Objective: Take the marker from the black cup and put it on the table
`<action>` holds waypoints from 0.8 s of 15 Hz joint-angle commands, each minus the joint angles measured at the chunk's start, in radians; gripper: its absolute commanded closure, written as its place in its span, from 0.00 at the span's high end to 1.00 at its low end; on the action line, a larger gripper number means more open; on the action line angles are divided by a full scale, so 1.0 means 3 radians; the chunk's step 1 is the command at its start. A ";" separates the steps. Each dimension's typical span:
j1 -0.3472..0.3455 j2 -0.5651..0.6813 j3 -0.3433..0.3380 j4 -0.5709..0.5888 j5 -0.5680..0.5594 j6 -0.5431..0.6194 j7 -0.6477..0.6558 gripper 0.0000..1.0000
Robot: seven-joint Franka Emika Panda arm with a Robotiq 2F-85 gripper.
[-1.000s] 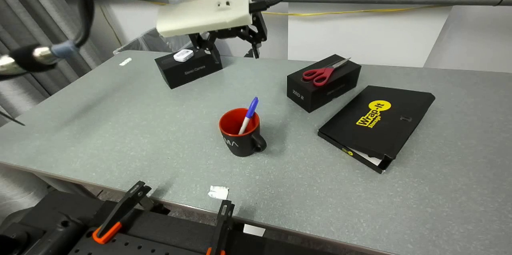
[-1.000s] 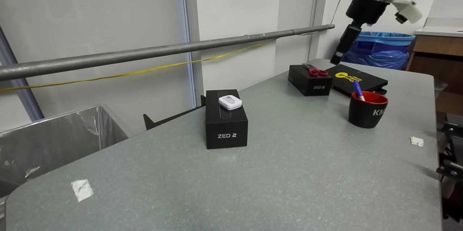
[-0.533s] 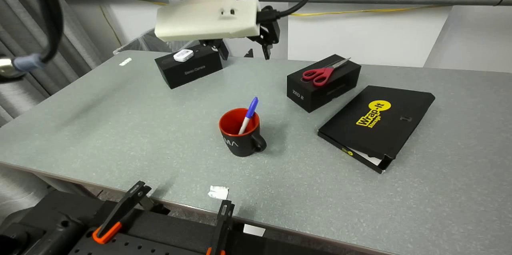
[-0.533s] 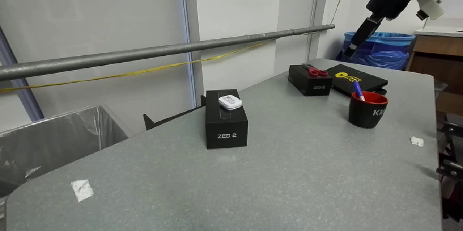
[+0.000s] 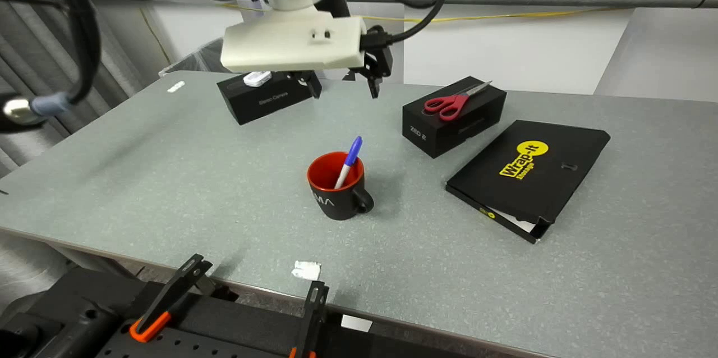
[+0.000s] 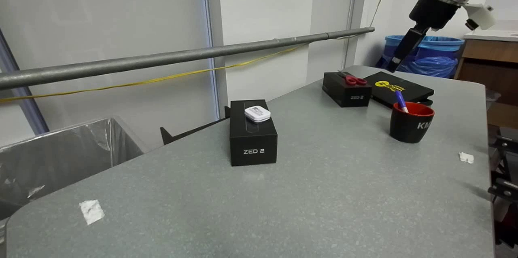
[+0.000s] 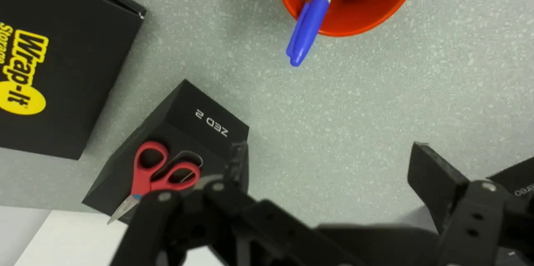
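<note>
Shifted slightly since earlier frame, with gripper spread | should reach near and down to marker, leaning toward far right in black cup

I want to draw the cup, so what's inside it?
A marker leans inside the cup, its blue end sticking out. The cup's wall hides the marker's lower end in both exterior views and the wrist view cuts it off, so more could hide there.
</note>
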State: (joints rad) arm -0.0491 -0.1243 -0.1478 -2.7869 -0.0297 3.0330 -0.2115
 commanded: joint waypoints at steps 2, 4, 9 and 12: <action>-0.0119 0.0368 0.0074 0.0000 -0.0116 0.0241 0.0202 1.00; -0.0134 0.0452 0.0060 0.0001 -0.0130 0.0317 0.0250 1.00; -0.0124 0.0637 0.0047 0.0006 -0.0026 0.0420 0.0408 1.00; -0.0104 0.0680 0.0107 0.0007 0.0142 0.0366 0.0364 1.00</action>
State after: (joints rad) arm -0.0764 0.0599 -0.1419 -2.7847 -0.0319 3.1274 -0.1120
